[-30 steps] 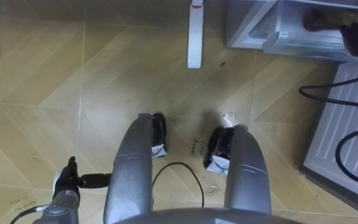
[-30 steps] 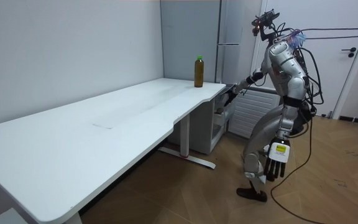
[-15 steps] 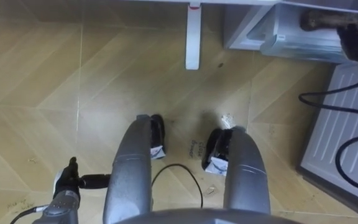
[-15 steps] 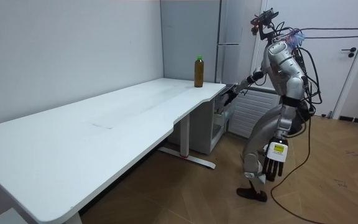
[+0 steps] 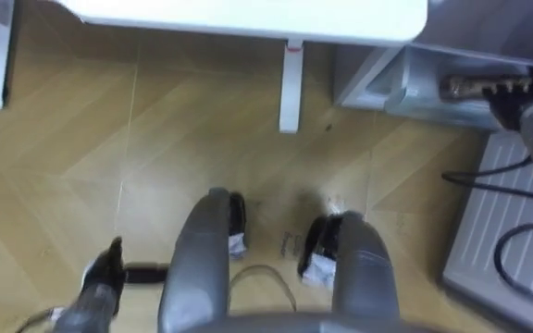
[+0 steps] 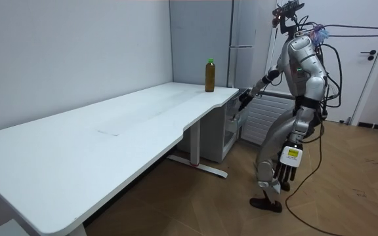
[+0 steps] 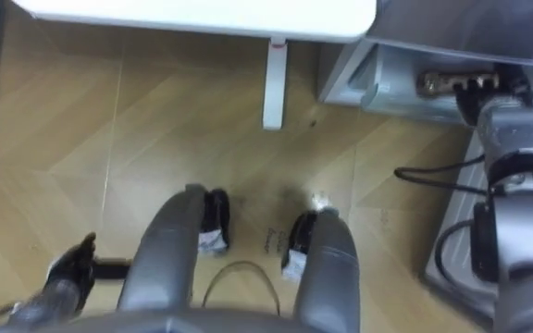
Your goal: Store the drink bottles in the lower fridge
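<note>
Since a second ago the robot stands more upright near the table (image 6: 110,124) corner, and its head has lifted, so the white table edge now comes into the eye views. Its right hand (image 5: 485,88) reaches to the open lower fridge (image 5: 405,72), fingers loosely straight and holding nothing. Its left hand (image 5: 106,275) hangs at its side, fingers relaxed and empty. The bottle (image 6: 210,75) stands upright on the table's far corner, not yet in the fridge. Probably the next step is to fetch it.
</note>
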Robot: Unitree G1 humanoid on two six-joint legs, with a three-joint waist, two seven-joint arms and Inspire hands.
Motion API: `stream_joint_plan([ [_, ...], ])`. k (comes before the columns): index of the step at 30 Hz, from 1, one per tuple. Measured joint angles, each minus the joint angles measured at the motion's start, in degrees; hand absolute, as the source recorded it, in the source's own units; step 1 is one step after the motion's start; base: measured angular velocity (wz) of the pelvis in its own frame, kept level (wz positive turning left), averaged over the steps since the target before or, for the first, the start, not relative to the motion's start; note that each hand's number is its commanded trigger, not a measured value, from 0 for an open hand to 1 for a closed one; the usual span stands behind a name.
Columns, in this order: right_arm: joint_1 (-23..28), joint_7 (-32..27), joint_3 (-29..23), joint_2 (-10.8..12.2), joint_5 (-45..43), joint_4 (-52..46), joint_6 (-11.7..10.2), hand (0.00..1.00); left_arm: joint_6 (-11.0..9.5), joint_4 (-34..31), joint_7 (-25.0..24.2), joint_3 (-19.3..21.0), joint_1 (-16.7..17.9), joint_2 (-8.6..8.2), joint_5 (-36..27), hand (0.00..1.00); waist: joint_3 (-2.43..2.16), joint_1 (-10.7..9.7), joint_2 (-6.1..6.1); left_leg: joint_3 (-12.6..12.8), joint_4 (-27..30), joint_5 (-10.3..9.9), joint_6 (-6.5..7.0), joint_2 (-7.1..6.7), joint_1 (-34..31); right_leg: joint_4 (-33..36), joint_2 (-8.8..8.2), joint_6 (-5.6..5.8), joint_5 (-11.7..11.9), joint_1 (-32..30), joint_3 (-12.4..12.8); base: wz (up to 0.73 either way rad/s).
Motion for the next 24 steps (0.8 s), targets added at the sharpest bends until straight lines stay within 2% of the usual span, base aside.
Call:
stream_joint_plan([
  [4, 3.43, 0.55, 0.0, 0.22, -0.39, 0.02, 0.05, 0.0, -0.03, 1.64, -0.73, 0.9, 0.03, 0.01, -0.02, 0.0, 0.02, 0.02, 0.32, -0.69, -2.19, 0.05, -0.09, -0.08, 3.55, -3.47, 0.65, 0.69, 0.48, 4.77, -0.94, 0.08],
  [10, 6.19, 1.57, -0.07, 0.53, -0.53, 0.1, 0.05, 0.0, -0.08, 1.7, -3.2, 3.9, -0.07, -0.31, 1.01, 0.0, 0.0, -0.14, 0.33, -0.65, -5.14, 0.09, -0.06, -0.84, 7.21, -7.03, 0.8, 1.73, 1.09, 8.7, -0.82, 0.02],
  [13, 8.03, 1.85, -0.12, 0.88, -2.57, 0.2, 0.05, 0.0, -0.1, 3.39, -3.44, 7.22, -0.44, -1.73, 0.93, 0.0, -0.04, -0.25, 0.35, -0.69, -7.22, 0.11, -0.09, -1.07, 10.21, -9.77, 1.02, 2.1, 1.51, 11.9, -1.23, 0.01],
  [17, 11.53, 4.78, -1.26, 1.54, -6.3, 0.32, 0.13, 0.0, -0.21, 6.82, -4.55, 9.12, -0.58, -2.96, 1.07, 0.0, -0.29, -0.61, 0.54, -0.92, -10.25, 0.23, -0.24, -1.44, 14.54, -13.91, 1.2, 2.48, 2.43, 16.92, -2.28, 0.02],
  [20, 16.28, 9.1, -1.17, 1.61, -9.92, 1.37, 0.26, 0.0, -0.45, 9.4, -5.36, 10.38, 0.42, -3.25, 1.14, 0.0, -1.34, -0.17, 0.75, -0.82, -13.29, 0.31, -0.36, -1.54, 19.87, -18.84, 1.99, 3.01, 3.72, 22.61, -2.52, -0.05],
  [22, 20.25, 11.59, -1.19, 1.83, -11.4, 1.69, 0.37, 0.0, -0.52, 9.95, -5.38, 12.56, 1.83, -3.43, 0.89, 0.0, -2.09, -0.28, 0.77, -0.9, -16.95, 0.58, -0.69, -1.95, 25.04, -23.23, 2.51, 3.52, 4.95, 27.63, -2.63, -0.02],
  [23, 21.22, 12.29, -1.17, 1.85, -11.67, 1.75, 0.5, 0.0, -0.52, 9.96, -5.34, 13.15, 2.14, -3.57, 0.97, 0.0, -2.23, -0.33, 0.69, -0.78, -18.23, 0.9, -0.66, -2.15, 26.54, -24.33, 2.52, 3.62, 5.29, 29.08, -2.6, -0.07],
  [24, 23.43, 13.52, -1.14, 2.02, -12.02, 1.86, 0.58, 0.0, -0.61, 10.09, -5.23, 13.6, 2.62, -3.97, 1.08, 0.0, -2.57, -0.37, 0.52, -0.52, -21.24, 1.79, -0.7, -2.59, 29.83, -27.25, 2.64, 3.9, 6.29, 32.25, -2.63, 0.0],
])
